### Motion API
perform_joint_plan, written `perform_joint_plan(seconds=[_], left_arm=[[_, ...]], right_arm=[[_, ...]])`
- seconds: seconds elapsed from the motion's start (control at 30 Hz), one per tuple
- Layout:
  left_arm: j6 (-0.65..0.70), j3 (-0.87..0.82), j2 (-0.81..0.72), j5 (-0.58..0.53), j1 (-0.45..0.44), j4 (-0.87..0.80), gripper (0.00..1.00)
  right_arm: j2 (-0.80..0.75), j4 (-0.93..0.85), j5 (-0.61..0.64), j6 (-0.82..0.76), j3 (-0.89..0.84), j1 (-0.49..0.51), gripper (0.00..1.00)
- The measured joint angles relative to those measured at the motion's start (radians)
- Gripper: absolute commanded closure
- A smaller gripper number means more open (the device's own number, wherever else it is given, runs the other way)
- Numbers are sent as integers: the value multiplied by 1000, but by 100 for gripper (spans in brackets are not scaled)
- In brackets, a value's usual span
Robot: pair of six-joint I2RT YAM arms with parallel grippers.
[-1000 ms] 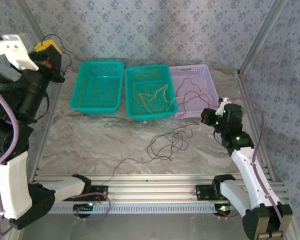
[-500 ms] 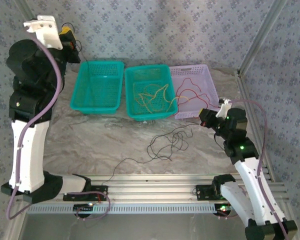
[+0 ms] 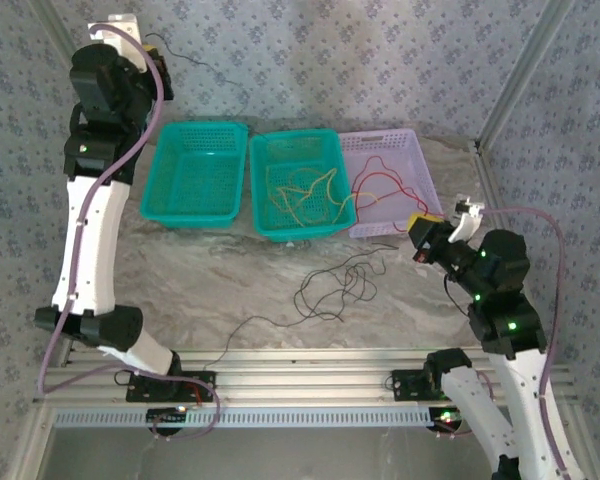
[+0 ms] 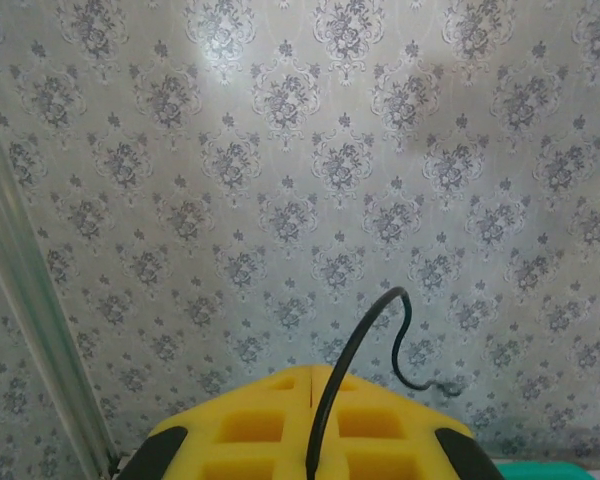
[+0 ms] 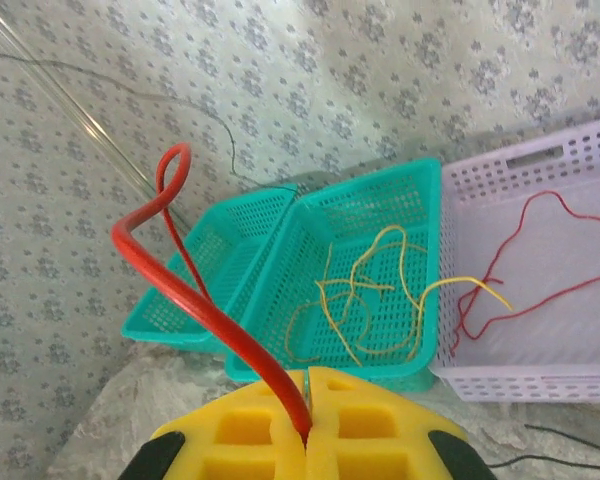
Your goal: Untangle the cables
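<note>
Mid-separation: left gripper (image 4: 312, 400) is clamped on the black cable (image 4: 365, 320) up high, right gripper (image 5: 305, 395) clamped on the red cable (image 5: 195, 290); next, likely lower black into the left teal basket (image 3: 202, 125), red into the lilac basket (image 3: 380, 133).

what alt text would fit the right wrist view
The right claw is shut on a red cable that loops up to the left. Behind it, yellow cables lie in a teal basket beside a lilac basket holding more red cable.

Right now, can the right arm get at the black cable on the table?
Likely yes: the black cable lies close, nothing between, but the right gripper is shut on a red cable.
</note>
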Motion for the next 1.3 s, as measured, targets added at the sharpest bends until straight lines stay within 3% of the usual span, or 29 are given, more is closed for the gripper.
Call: perform_joint_plan(seconds=[0.37,0.73,1.1,1.13,1.2,1.3], left_arm=[[-34,27,56,16,38,13,100],[-121,-246,69,95,119,109,100],[-228,-393,91,196,125,206,100],[-241,-415,93,204,125,211,97],[-262,-449,100,217,123,214,78],[-294,-490,118,225,114,214,73]], right_arm=[[27,-25,42,-19,24,0,100],[101,-1,68,-19,53,4,100],[233,30,176,-41,108,17,100],[253,36,191,-47,114,16,100],[307,45,211,-55,132,16,100],[406,61,218,-61,162,-4,100]])
